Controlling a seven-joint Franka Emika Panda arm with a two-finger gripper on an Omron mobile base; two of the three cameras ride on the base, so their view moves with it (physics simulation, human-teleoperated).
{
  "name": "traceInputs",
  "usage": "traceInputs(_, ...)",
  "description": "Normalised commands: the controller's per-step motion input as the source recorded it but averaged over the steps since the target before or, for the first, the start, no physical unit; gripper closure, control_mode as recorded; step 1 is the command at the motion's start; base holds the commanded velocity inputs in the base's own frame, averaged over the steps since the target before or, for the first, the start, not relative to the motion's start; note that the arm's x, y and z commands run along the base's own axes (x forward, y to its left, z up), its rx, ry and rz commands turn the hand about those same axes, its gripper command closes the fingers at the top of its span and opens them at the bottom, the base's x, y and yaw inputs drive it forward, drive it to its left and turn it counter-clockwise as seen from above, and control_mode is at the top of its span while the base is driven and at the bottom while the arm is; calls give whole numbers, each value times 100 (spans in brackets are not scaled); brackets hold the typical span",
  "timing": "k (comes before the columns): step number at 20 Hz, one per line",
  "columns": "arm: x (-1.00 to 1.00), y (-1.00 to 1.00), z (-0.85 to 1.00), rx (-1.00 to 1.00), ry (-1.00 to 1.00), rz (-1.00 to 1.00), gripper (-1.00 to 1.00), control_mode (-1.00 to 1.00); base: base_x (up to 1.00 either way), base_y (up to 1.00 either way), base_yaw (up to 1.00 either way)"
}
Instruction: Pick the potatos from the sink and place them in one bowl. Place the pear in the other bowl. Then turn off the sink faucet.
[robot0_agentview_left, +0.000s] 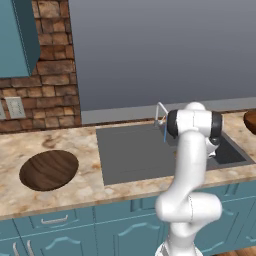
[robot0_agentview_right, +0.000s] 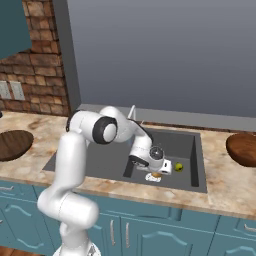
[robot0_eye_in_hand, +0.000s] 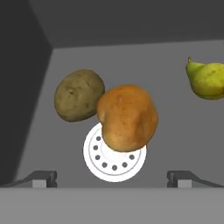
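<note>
Gripper (robot0_eye_in_hand: 112, 177) is spread wide, nothing held, hanging down inside the sink (robot0_agentview_right: 192, 155) well right above the white drain (robot0_eye_in_hand: 114, 154). Golden-orange potato (robot0_eye_in_hand: 127, 118) sits partly over the drain, centred between the fingertips (robot0_eye_in_hand: 43, 178). Olive-green potato (robot0_eye_in_hand: 78, 95) touches it on the far side from the drain, toward the well's side wall. Pear (robot0_eye_in_hand: 206, 79) lies well apart from the drain, off to the other side. Step in hand looks like the first pick, the orange potato. Next move probably: drop lower so the fingers straddle it, clench without nudging the green one. Beyond the drain, faucet (robot0_agentview_left: 161, 114) stands at the sink's back rim. Dark wood-grain bowl (robot0_agentview_left: 49, 169) and reddish bowl (robot0_agentview_right: 242, 148) sit on the counter either side of the sink, both holding nothing yet.
</note>
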Motion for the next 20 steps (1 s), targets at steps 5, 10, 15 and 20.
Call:
traceInputs(5,41,-16,-25,0,0,0,-100,-100,0,0,0)
traceInputs(10,36,-8,-34,0,0,0,-100,-100,0,0,0)
traceInputs(15,23,0,-42,0,0,0,-100,-100,0,0,0)
traceInputs(20,18,0,-20,0,0,0,100,-100,0,0,0)
